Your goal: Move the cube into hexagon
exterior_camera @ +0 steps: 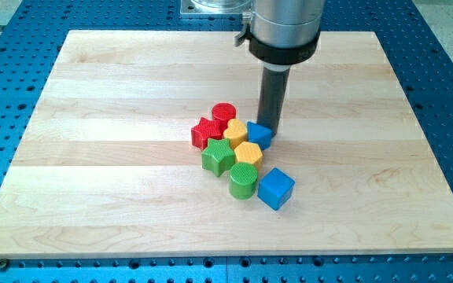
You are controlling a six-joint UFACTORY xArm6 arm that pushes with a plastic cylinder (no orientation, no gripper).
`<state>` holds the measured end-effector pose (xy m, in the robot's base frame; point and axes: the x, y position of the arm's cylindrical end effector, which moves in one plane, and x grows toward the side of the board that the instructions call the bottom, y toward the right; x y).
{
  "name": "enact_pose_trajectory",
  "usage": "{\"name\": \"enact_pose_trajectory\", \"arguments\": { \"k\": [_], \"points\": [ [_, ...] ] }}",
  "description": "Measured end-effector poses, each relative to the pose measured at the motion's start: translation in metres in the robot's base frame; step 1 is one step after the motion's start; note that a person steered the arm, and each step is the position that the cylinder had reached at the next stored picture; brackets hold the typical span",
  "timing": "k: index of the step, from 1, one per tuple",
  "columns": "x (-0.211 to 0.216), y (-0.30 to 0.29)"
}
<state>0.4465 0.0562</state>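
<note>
A blue cube [276, 189] lies at the lower right of a tight cluster of blocks near the board's middle. A yellow hexagon [248, 154] sits up and left of the cube, apart from it. A green cylinder [243, 181] stands just left of the cube. My tip [270, 126] rests at the cluster's upper right, touching the back of a small blue block [259, 135]. Another yellow block [236, 130] lies left of that blue block.
A red cylinder [224, 113] and a red star [207, 133] sit at the cluster's upper left. A green star [219, 157] lies left of the yellow hexagon. The wooden board [93, 196] lies on a blue perforated table [6, 47].
</note>
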Motion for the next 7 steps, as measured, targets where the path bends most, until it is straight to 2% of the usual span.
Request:
{"name": "enact_pose_trajectory", "arguments": {
  "k": [1,2,3,4,7],
  "points": [
    [0.003,0.015],
    [0.012,0.089],
    [0.104,0.103],
    [0.171,0.06],
    [0.143,0.017]
  ]
}}
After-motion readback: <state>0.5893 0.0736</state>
